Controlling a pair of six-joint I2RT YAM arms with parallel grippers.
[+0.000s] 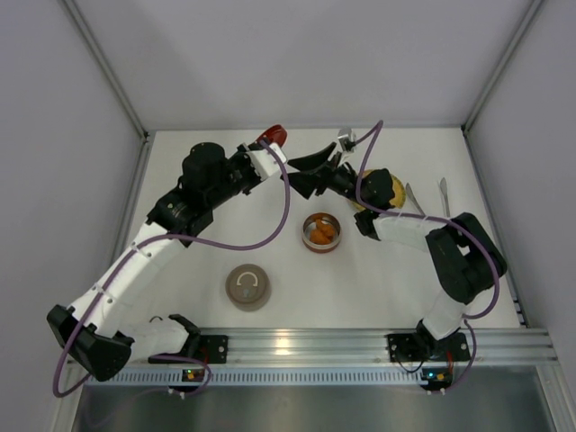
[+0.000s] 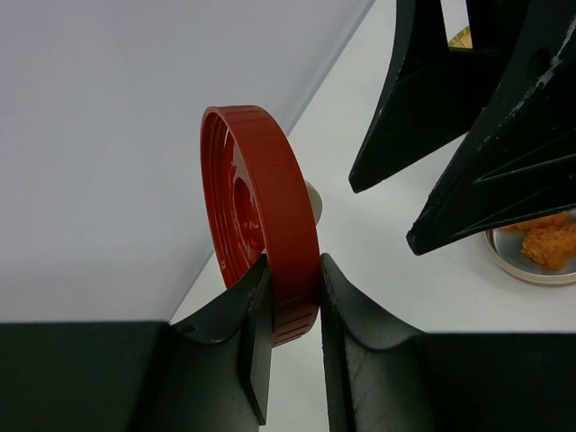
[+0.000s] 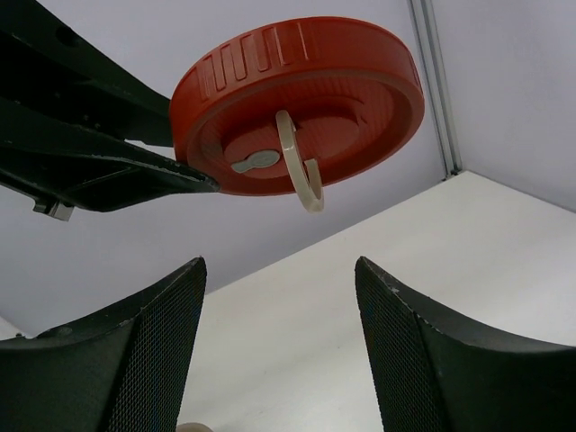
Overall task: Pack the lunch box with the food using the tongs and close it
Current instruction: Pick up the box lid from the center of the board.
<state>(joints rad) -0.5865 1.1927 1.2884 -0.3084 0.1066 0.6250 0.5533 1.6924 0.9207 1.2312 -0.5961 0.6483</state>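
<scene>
My left gripper [image 1: 265, 147] is shut on the rim of a red round lid [image 1: 274, 136], held on edge above the table's back. In the left wrist view the lid [image 2: 261, 216] stands between my fingers [image 2: 292, 279]. My right gripper [image 1: 297, 176] is open and empty, just right of the lid; its wrist view shows the lid's face [image 3: 297, 108] with a cream ring handle [image 3: 302, 173] above the open jaws [image 3: 279, 297]. A round metal lunch box tin [image 1: 321, 232] at mid-table holds orange food chunks [image 2: 551, 245]. Silver tongs [image 1: 413, 197] lie at the right.
A yellow plate [image 1: 385, 189] lies mostly under the right arm. A brownish round tin [image 1: 247, 287] with a ring on top sits near the front, left of centre. A small metal piece [image 1: 346, 139] at the back is part of my right gripper. Walls close in the table on three sides.
</scene>
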